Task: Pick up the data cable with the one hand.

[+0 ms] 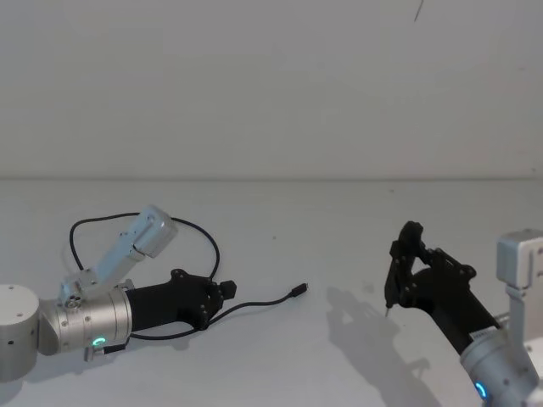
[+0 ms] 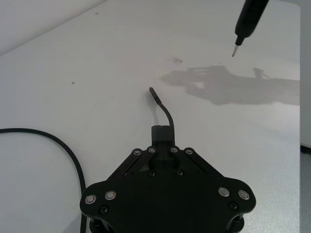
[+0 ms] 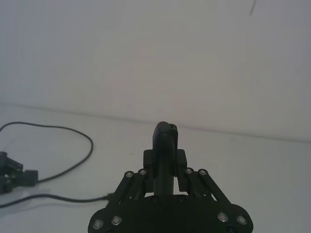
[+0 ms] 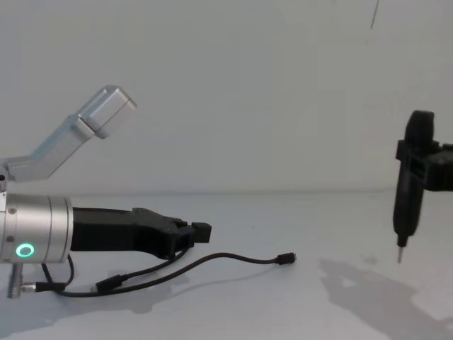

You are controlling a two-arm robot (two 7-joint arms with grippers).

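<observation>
The data cable [image 1: 263,300] lies slack on the white bench [image 1: 339,229]. A wide loop curls behind the left arm, and a short tail runs out to a small plug [image 1: 297,291]. The left claw [image 1: 226,289] is down low, almost level with the bench, and looks closed above the cable where that tail begins. In the left wrist view the cord comes out from underneath, beside the closed fingertips. Coming in flat like this seems the way to pinch a thin cord off a hard surface. The cable does not look lifted yet. The right claw [image 1: 389,307] hangs well apart to the right, clenched on a black screwdriver-like tool with its tip pointing down, likely kept clear because one hand does this job.
</observation>
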